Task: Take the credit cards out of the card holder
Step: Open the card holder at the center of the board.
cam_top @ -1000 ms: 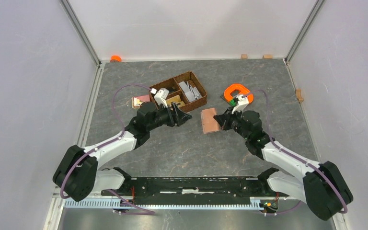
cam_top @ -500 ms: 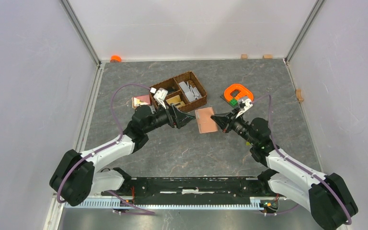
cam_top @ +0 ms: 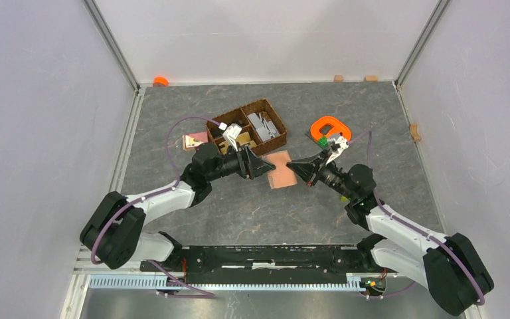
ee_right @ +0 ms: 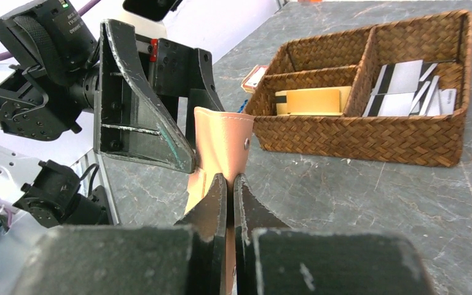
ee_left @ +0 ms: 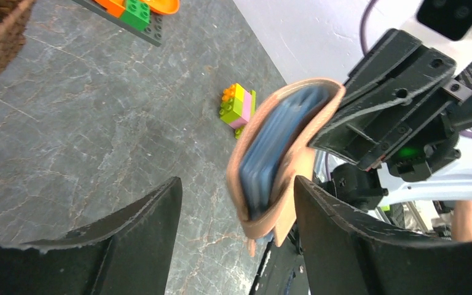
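The tan-pink card holder (cam_top: 280,170) hangs above the table between both arms. My right gripper (cam_top: 293,167) is shut on its flap, as the right wrist view (ee_right: 230,179) shows, with the holder (ee_right: 222,142) upright ahead of the fingers. In the left wrist view the holder (ee_left: 295,157) gapes open and the blue credit cards (ee_left: 269,153) stand inside it. My left gripper (ee_left: 236,182) is open, its fingers either side of the holder's open end, the right finger (ee_left: 338,233) close against it. From above, the left gripper (cam_top: 264,166) meets the holder's left edge.
A dark wicker basket (cam_top: 265,106) with flat pieces stands behind the left gripper, also in the right wrist view (ee_right: 356,138). A pink-and-white square piece (cam_top: 194,140) lies to its left. An orange ring (cam_top: 330,126) and toy bricks (ee_left: 238,106) lie to the right.
My right gripper has lifted the card holder and carried it left. My left gripper has moved right, and its open fingers now flank the holder's end.
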`<state>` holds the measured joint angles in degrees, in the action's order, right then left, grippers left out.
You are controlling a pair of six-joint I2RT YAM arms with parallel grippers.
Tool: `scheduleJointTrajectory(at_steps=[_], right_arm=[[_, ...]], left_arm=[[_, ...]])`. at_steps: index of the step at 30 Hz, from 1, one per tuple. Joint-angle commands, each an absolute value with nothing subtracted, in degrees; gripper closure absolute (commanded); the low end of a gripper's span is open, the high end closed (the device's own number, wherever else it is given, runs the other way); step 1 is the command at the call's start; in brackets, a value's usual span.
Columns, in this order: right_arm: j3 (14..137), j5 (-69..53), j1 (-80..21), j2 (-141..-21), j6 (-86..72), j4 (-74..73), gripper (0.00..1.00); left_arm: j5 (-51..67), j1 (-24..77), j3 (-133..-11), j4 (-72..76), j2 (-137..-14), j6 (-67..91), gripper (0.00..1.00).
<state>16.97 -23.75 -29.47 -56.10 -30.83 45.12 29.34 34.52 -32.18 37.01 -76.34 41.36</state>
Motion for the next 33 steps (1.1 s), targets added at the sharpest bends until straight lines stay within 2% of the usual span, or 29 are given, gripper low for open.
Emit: scheduleJointTrajectory(at_steps=[1,7,9,10,11,12,14,16,18,19,28,33], right_arm=[[17.59,-27.24,-29.36,-58.47,-32.86,50.87,1.00],[19.33,-28.55,-29.53,-63.07,-32.87,49.93,1.00],[19.71,-28.77,-29.61,-64.30,-32.67,49.65,1.00],[20.07,-28.70,-29.62,-64.65,-32.35,49.26,0.99],[20.41,-28.66,-29.69,-65.01,-31.96,48.67,0.95],[20.80,-28.56,-29.70,-65.29,-31.37,47.66,0.88],[21.81,-27.64,-30.07,-65.39,-29.23,44.58,0.54],[22.83,-23.84,-31.17,-64.42,-25.87,40.00,0.28],[24.16,-18.84,-33.11,-62.91,-21.01,34.04,0.09],[24.87,-16.33,-34.51,-62.32,-18.73,32.14,0.02],[31.37,6.51,-49.96,-64.23,-6.74,21.20,0.02],[34.52,12.33,-55.95,-69.03,-4.52,19.27,0.07]], left_arm=[[33.13,35.00,-34.27,42.38,-76.79,43.77,0.31],[33.81,35.42,-34.71,42.61,-76.91,43.51,0.57],[34.25,35.59,-34.98,42.39,-77.33,43.53,0.68],[34.19,35.68,-35.31,41.88,-77.54,43.42,0.78],[33.98,35.68,-35.49,41.13,-77.68,43.21,0.85],[33.69,35.68,-35.76,40.48,-77.75,43.03,0.90],[32.12,35.69,-35.79,38.81,-77.47,42.69,0.97],[28.90,35.67,-35.98,34.72,-76.49,41.87,0.98],[24.64,35.60,-36.39,30.18,-75.47,40.78,0.98],[22.81,35.54,-36.58,27.84,-74.96,40.48,0.98],[16.55,35.03,-37.41,20.70,-73.48,40.90,0.98],[15.49,34.98,-36.84,20.74,-71.94,41.91,0.98]])
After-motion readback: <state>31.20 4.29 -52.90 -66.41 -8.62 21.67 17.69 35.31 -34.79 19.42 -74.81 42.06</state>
